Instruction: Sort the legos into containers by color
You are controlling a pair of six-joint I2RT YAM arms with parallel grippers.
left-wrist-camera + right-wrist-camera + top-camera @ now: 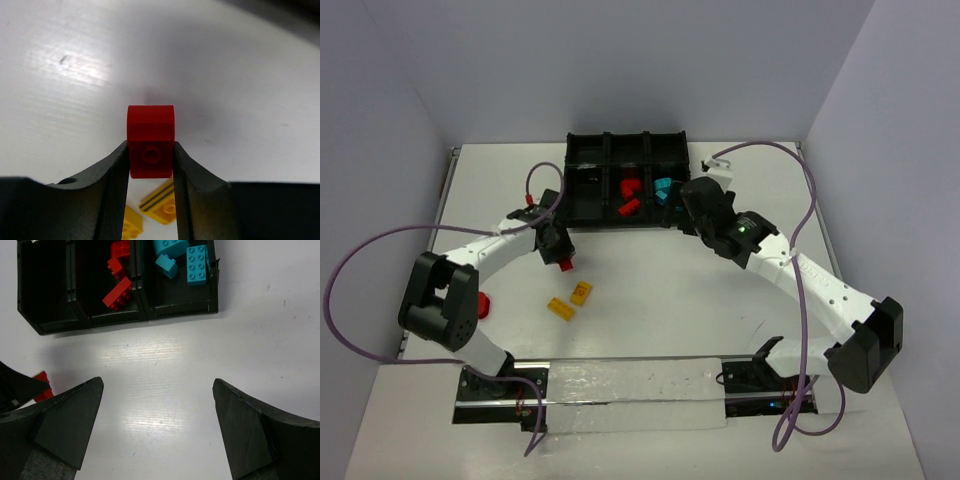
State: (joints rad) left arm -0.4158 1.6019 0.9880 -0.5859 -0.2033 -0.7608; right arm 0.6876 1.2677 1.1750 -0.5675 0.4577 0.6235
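The left tool is clamped on a red lego, left of centre in the top view, apparently just off the desk. I'd judge it light, rigid and slick, best pinched on its flat sidewalls. The right tool gapes empty near the tray.

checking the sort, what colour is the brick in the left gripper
Red. The brick pinched by the left gripper shows best in the left wrist view.
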